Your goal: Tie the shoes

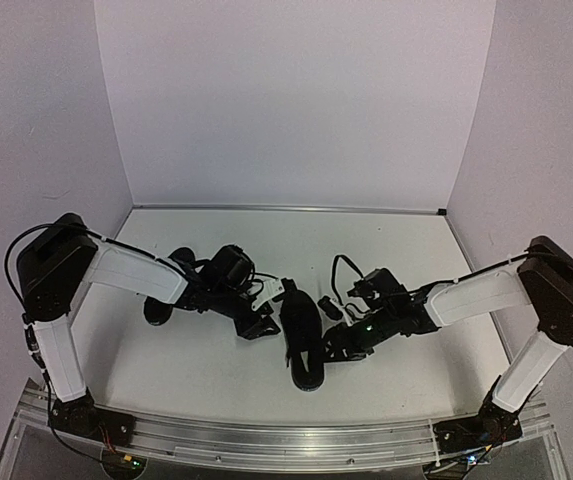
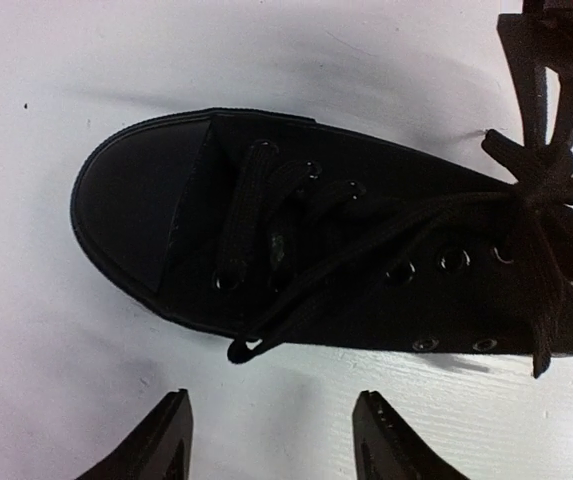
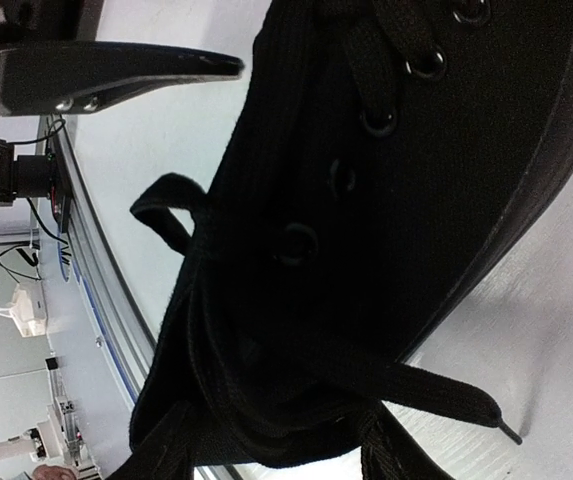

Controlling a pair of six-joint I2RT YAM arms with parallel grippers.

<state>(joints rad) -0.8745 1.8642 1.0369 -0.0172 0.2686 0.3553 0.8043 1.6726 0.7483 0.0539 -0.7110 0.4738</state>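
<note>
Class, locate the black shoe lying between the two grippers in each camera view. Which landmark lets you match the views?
Top external: the shoe lies at centre.
Left wrist: the shoe runs across the middle, toe at left.
Right wrist: the shoe fills most of the frame.
Shared landmark: its eyelets, clear in both wrist views.

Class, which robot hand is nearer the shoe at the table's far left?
Left. The left hand lies between the far-left shoe and the middle shoe; the right hand is beyond the middle shoe, farther away.
</note>
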